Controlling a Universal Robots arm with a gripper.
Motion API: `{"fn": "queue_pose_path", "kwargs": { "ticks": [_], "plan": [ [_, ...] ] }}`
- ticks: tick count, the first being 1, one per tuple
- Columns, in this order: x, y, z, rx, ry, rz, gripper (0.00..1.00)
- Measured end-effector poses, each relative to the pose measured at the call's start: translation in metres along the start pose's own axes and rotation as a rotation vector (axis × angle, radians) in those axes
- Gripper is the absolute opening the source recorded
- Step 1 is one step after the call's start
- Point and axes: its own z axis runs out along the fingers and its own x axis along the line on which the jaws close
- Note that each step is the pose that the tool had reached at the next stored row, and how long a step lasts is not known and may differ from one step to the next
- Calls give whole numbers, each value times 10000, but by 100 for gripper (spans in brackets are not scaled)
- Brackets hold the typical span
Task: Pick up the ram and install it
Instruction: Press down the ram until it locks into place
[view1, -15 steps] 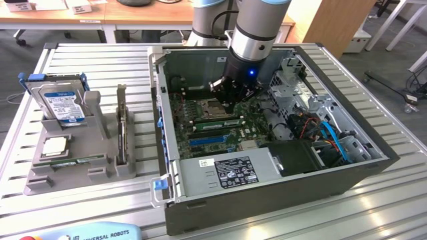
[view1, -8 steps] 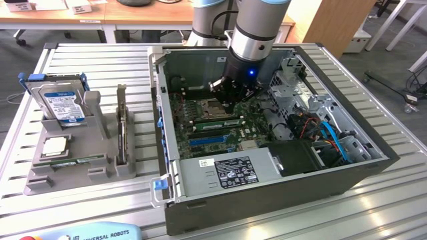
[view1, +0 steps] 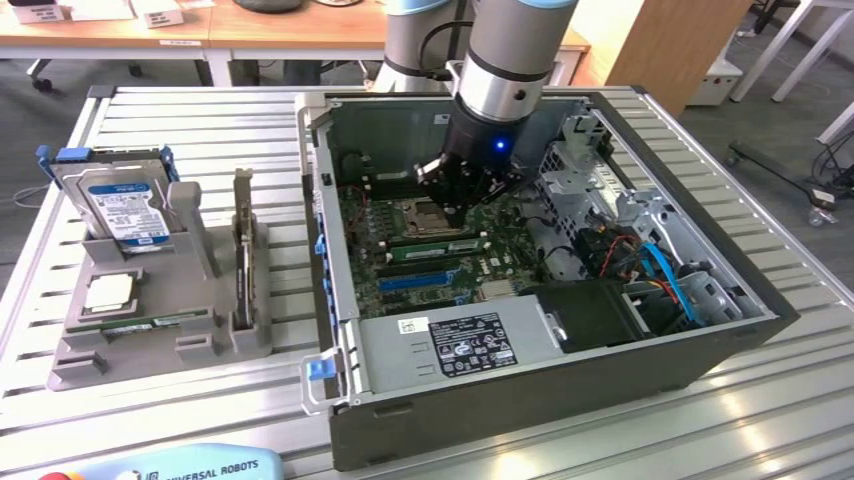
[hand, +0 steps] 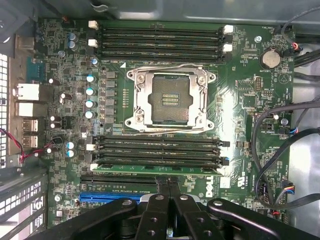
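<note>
- You see the ram (hand: 157, 169), a long, thin green stick, lying seated in the motherboard (hand: 240, 125) slot nearest the gripper (hand: 170, 187), below the empty processor socket (hand: 170, 100).
- Your gripper hangs just over that stick inside the computer case (view1: 534, 390), fingers pressed together, pinching nothing.
- A second green stick (view1: 140, 323) lies in the grey holder (view1: 80, 370) on the exterior view's left.

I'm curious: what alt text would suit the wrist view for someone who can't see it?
The closed fingers sit just above a green ram stick seated in a slot on the motherboard. The empty processor socket lies at the board's middle, with more empty memory slots beyond it.
</note>
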Motion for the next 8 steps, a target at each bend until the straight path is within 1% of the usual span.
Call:
{"fn": "queue_pose_path", "kwargs": {
  "ticks": [5,8],
  "plan": [
    [2,0,0,0,-3,0,10],
    [5,0,1,0,-42,-3,10]
  ]
}}
